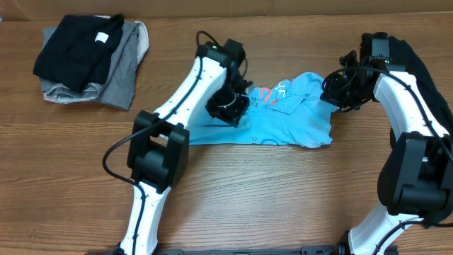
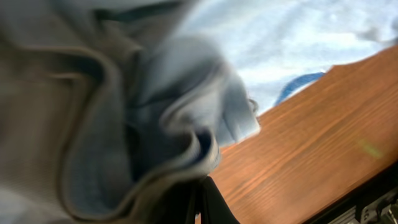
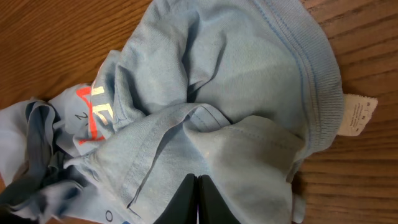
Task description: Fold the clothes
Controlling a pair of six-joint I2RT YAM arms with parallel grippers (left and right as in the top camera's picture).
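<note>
The light blue T-shirt (image 1: 290,117) lies crumpled at the middle of the wooden table (image 1: 248,198), between the 2 arms. Seen from overhead, its lower hem runs fairly straight along the 6 o'clock side, while the upper part is bunched and folded over itself. A bit of orange print (image 1: 265,93) shows near 11 o'clock on the shirt.

The left gripper (image 1: 230,110) is over the middle of the shirt. In the left wrist view its 2 fingers (image 2: 208,202) are pressed together at 6 o'clock of the frame, with a thick roll of pale blue cloth bunched right at their tips, so they pinch the shirt. Bare tabletop fills the 4 o'clock part of that view.

The right gripper (image 1: 334,92) is at the shirt's 2 o'clock corner. In the right wrist view its fingers (image 3: 186,202) are also closed, meeting at 6 o'clock of the frame with nothing held, above the shirt. The ribbed collar (image 3: 311,68) curves past at 2 o'clock, and a white label (image 3: 359,113) sticks out at 3 o'clock, lying on the wood.

At 10 o'clock on the table, well apart from the shirt, a black garment (image 1: 74,46) rests folded on top of a grey garment (image 1: 120,78).
</note>
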